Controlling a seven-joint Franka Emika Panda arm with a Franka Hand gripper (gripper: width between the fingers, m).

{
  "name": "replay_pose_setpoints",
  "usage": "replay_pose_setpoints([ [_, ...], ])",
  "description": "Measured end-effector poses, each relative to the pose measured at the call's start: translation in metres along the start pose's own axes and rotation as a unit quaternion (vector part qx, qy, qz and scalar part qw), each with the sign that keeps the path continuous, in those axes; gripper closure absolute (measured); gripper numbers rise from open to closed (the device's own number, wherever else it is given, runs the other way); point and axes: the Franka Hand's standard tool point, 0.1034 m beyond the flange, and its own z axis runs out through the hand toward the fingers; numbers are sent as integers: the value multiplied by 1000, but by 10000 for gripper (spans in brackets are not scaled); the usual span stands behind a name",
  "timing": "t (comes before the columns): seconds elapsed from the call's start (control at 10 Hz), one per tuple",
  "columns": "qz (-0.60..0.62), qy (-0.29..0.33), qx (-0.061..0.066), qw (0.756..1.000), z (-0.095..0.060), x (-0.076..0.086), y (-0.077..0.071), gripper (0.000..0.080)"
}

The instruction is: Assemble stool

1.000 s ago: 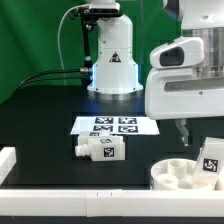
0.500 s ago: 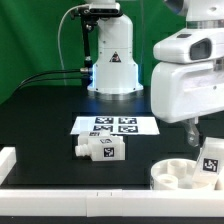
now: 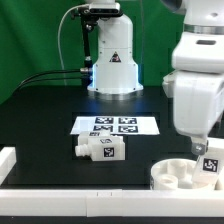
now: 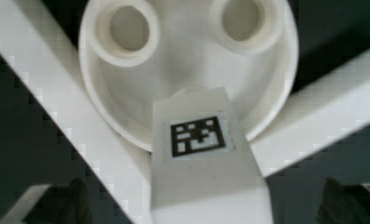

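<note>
Item: my claw (image 3: 198, 150), jaws wide apart, clamped on nothing. Directly beneath: round thick white plastic disc seat (image 4: 173, 75), sockets upward. Standing in it, lined up between my fingers: chunky white tagged block leg (image 4: 203, 135). Step, as I judge: taking hold of that leg. Next calls for lowering, then closing squarely on its flat sides.

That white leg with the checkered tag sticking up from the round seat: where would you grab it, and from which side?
Best from straight above, I'd guess: close the open pincer across the upper end of the leg. It stands up in the seat, so its top is free, and its flat parallel sides offer square faces to press on.
</note>
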Motion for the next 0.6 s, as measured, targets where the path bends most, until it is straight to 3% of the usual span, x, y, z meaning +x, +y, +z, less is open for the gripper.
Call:
replay_pose_setpoints([
  [0.2, -15, 2, -3, 1000, 7, 2, 0, 150],
  [0.4, -10, 2, -3, 1000, 8, 1, 0, 396],
  [0.5, 36, 2, -2, 999, 8, 1, 0, 396],
  [0.6, 75, 2, -2, 997, 9, 1, 0, 466],
])
